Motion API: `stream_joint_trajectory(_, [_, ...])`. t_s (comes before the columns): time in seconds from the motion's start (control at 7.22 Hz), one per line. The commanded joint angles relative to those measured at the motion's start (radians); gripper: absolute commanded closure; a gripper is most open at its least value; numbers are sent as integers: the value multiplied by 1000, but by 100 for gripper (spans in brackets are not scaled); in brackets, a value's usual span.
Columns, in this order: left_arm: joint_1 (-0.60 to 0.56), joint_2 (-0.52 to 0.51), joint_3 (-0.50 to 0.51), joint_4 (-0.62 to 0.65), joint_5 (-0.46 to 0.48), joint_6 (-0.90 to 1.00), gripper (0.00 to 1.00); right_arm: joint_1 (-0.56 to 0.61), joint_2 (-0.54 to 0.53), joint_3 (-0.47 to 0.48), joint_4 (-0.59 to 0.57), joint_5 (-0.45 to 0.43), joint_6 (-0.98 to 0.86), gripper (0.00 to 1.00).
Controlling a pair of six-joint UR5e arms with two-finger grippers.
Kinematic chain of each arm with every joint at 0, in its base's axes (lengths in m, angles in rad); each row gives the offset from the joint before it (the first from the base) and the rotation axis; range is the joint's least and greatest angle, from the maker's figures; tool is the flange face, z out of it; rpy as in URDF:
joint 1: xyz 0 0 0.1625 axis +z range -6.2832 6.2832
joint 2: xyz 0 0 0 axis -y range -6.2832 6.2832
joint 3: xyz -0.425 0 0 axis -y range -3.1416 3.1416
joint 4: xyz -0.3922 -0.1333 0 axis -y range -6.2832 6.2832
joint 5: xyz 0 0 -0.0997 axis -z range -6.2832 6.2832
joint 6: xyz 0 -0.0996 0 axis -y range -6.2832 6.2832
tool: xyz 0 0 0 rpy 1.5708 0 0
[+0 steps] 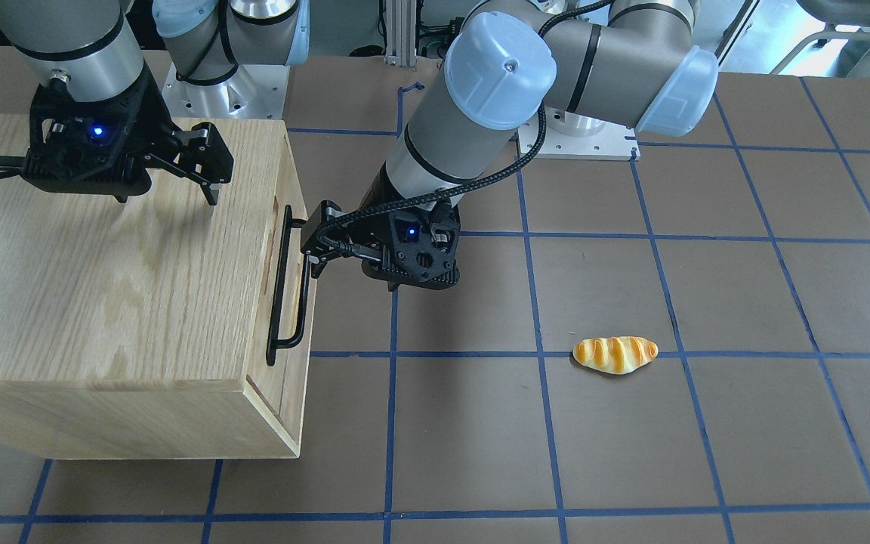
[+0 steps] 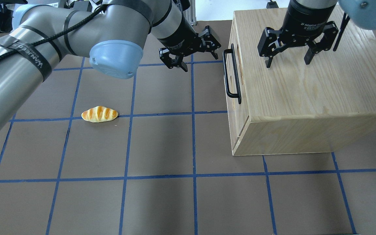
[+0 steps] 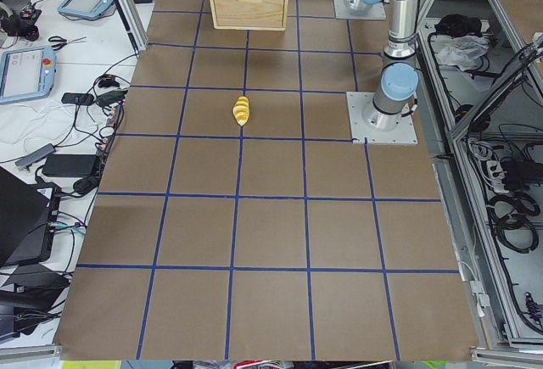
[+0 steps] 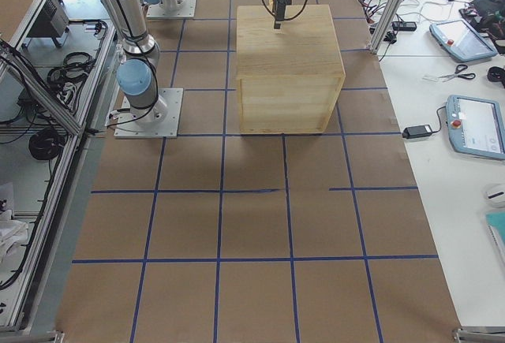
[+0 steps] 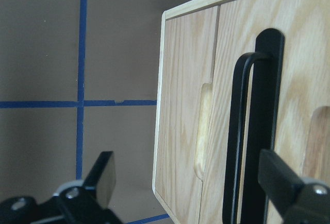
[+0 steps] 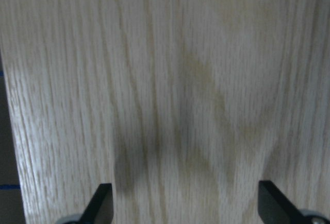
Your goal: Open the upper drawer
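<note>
The light-wood cabinet [image 2: 305, 94] stands on the table. Its upper drawer [image 5: 299, 54] sits flush in the front. The drawer's long black bar handle [image 1: 278, 287] also shows in the overhead view [image 2: 233, 78] and the left wrist view [image 5: 247, 131]. My left gripper [image 2: 201, 57] is open and empty. It faces the drawer front, a little short of the handle [image 1: 308, 242], with one finger [image 5: 103, 175] on each side in the wrist view. My right gripper [image 2: 287, 63] is open and empty, pointing down just above the cabinet's top [image 6: 185, 80].
A toy bread roll [image 2: 99, 114] lies on the brown mat with blue grid lines [image 2: 162, 147], away from the cabinet; it also shows in the front-facing view [image 1: 615, 353]. The lower wooden panel [image 5: 180, 105] sits beneath the drawer. Both arm bases stand at the table's far edge.
</note>
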Motion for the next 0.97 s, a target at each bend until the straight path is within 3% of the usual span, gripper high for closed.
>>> stream_joint_trajectory(0.0, [-4, -18, -14, 33, 0, 3, 0, 0, 0, 0, 0, 0, 1, 0])
stream_joint_trajectory(0.83, [-20, -45, -16, 87, -56, -33, 0, 0, 0, 0, 0, 0, 1, 0])
